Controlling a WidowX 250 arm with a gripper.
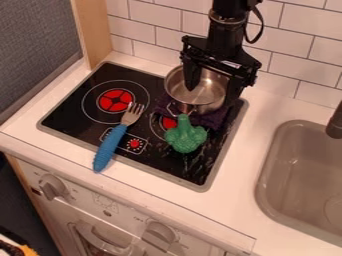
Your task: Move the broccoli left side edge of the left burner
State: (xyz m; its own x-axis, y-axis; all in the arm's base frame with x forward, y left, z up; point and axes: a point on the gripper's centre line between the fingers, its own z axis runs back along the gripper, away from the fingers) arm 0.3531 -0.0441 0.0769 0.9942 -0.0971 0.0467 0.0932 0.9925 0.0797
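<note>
Left of the jaws (pixel 211 96), the left burner (pixel 116 100) is waiting, the blue-handled fork (pixel 110 145) lying between. The broccoli (pixel 186 136) is sitting nearer me than the jaws, which are hanging spread over the pot (pixel 176 89). They should be clearing its rim, gripping the crown squarely, then carrying high over the fork.

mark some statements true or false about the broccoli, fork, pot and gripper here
1. The green toy broccoli sits at the left burner's left edge. False: it is by the right burner, in front of the shiny metal pot.
2. The blue-handled metal fork lies partly on the black stovetop. True.
3. The black gripper is closed on the fork. False: it is open at the pot.
4. Dark purple cloth shows beside the pot. True.
</note>
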